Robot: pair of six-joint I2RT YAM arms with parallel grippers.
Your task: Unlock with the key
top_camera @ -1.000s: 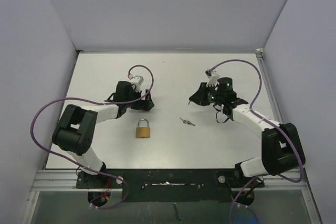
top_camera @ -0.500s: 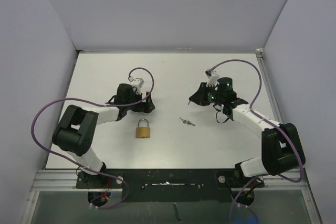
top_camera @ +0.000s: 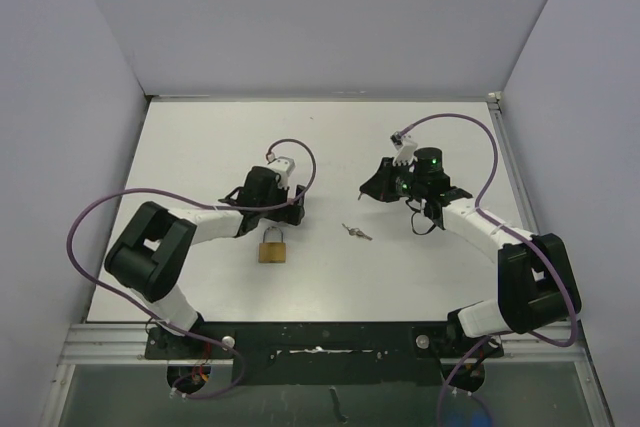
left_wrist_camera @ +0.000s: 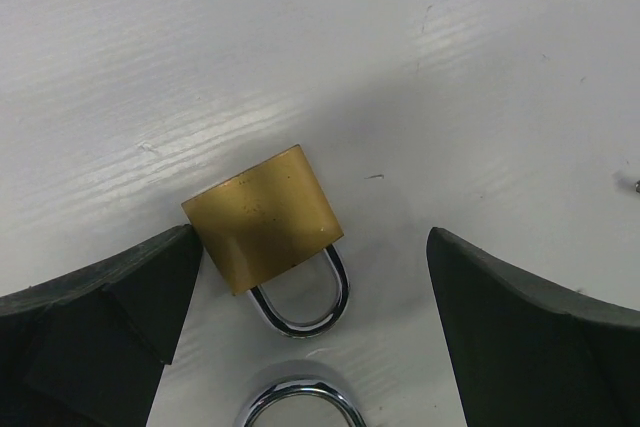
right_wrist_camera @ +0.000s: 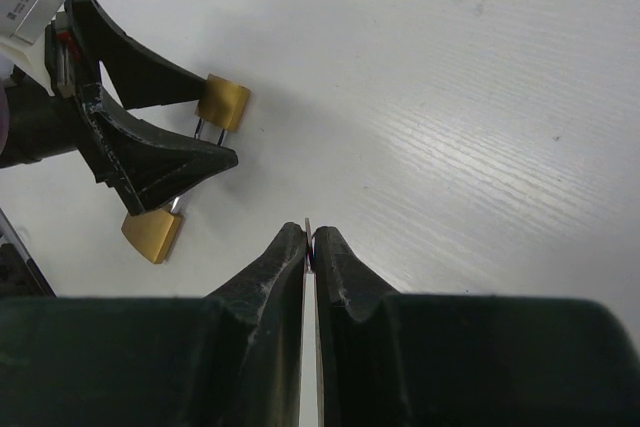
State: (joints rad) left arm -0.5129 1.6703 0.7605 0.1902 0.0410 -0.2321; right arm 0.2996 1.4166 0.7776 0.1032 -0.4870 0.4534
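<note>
Left end effector (left_wrist_camera: 312,252) is swinging in onto the padlock (left_wrist_camera: 265,217), jaws wide open either side. Key (top_camera: 355,233) is already held (right end effector (right_wrist_camera: 308,237) is pinched closed on it), so grabbing the padlock's coming next.

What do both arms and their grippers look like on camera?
The left arm and right arm have white links, bulky black joints and looping purple cables. Green lights glow on the right wrist. The fingers are matte black wedges tapering to tips.
</note>
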